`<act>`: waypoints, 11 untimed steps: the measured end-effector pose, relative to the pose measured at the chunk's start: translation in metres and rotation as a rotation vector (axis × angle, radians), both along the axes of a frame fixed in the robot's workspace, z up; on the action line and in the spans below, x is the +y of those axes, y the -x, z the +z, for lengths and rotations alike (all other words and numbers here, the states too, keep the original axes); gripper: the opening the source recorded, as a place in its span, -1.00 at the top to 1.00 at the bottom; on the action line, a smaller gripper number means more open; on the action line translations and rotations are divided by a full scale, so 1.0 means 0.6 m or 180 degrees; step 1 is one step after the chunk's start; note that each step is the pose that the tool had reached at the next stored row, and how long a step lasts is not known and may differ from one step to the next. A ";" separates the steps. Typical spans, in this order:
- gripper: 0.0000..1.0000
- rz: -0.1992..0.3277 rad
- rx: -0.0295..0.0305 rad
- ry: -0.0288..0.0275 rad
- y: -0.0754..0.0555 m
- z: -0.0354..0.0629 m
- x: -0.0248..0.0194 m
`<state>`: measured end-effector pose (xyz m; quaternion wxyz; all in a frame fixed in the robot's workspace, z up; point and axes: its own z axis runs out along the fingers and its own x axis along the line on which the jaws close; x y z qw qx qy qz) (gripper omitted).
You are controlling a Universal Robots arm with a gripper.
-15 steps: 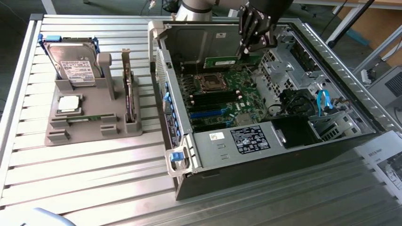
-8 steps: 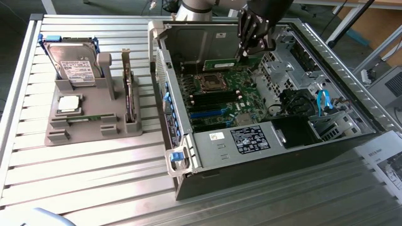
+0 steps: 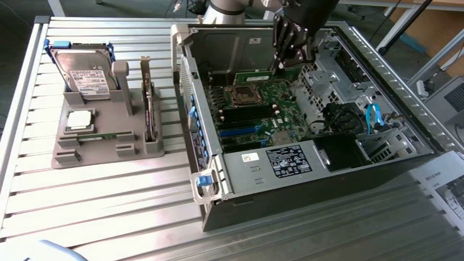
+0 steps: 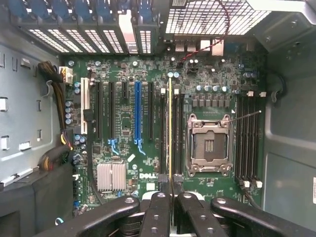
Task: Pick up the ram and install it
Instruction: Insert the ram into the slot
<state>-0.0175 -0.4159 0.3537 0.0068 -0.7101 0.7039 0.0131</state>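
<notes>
While the gripper (image 4: pixel 170 181) holds the ram (image 4: pixel 170 123) over the motherboard (image 4: pixel 123 123), bad alignment is the main danger.
Its fingers are clamped on the ram's upper edge, and the stick hangs edge-on just beside the processor socket (image 4: pixel 208 145), above the dark slots there. If it goes down tilted or between two slots, I think it can bend, scrape the board or slip. Well apart from the socket, a grey holder (image 3: pixel 108 147) stands on the ribbed metal table (image 3: pixel 108 206).
</notes>
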 end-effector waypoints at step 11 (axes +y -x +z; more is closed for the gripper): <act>0.76 0.0000 0.0000 0.0000 0.000 -0.018 0.0000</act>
